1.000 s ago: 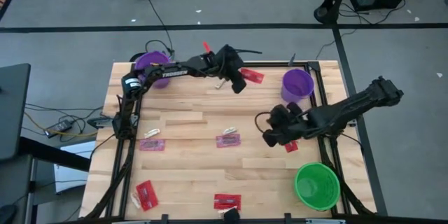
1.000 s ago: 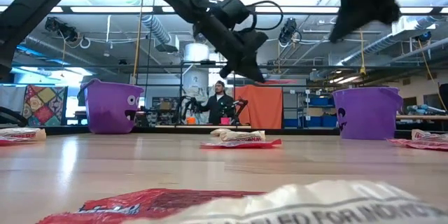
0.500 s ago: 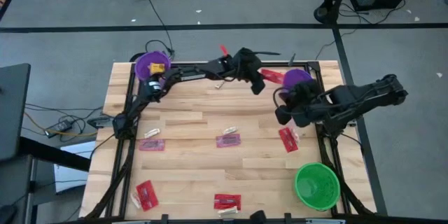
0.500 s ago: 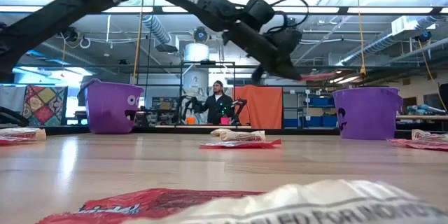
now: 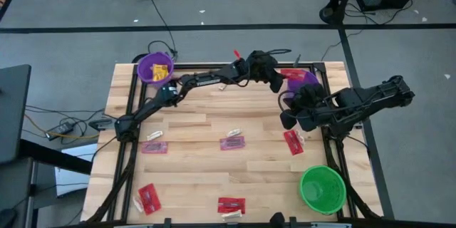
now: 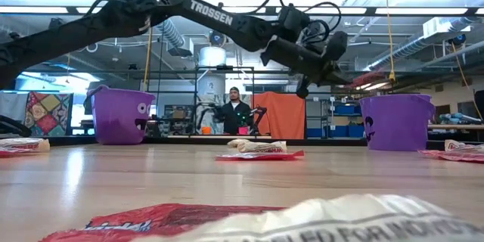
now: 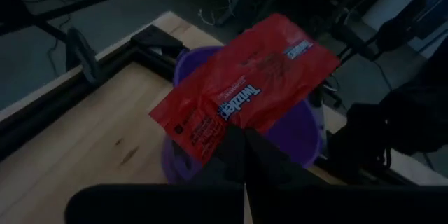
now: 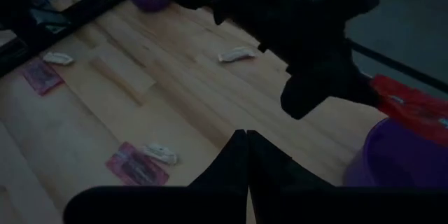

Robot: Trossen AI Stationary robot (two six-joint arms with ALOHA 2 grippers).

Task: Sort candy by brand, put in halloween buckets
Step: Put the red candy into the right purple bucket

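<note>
My left gripper [image 5: 278, 79] is shut on a red candy wrapper [image 7: 245, 87] and reaches out over the purple halloween bucket [image 5: 305, 83] at the table's far right. A second purple bucket [image 5: 155, 69] with yellow candy in it stands at the far left, and a green bucket [image 5: 322, 189] stands near right. My right gripper [image 5: 288, 118] hangs shut and empty above a red candy [image 5: 293, 142] lying flat on the table. In the right wrist view its fingers [image 8: 246, 150] touch nothing. My left gripper pinches the red wrapper between its two fingers at one edge [image 7: 236, 127], near the crumpled end. The fingers come from the table's left, nearly level and slanting a little down. The wrapper sticks out flat beyond the fingertips, lifted clear above the purple bucket's mouth [image 7: 308, 136].
Candy lies scattered on the wooden table: pink pieces [image 5: 232, 142] [image 5: 154, 147], red ones [image 5: 148, 197] [image 5: 231, 204] and small cream pieces [image 5: 154, 135] [image 5: 232, 132]. A black frame [image 5: 135, 92] runs round the table's edges. A person [image 6: 237, 110] stands far behind the table.
My left gripper has stretched toward the table's right edge, carrying the red wrapper from mid-table to above the far right purple bucket, and has stayed at about the same height and rolled a little. My right gripper rose off the table near the red candy, then held still.
</note>
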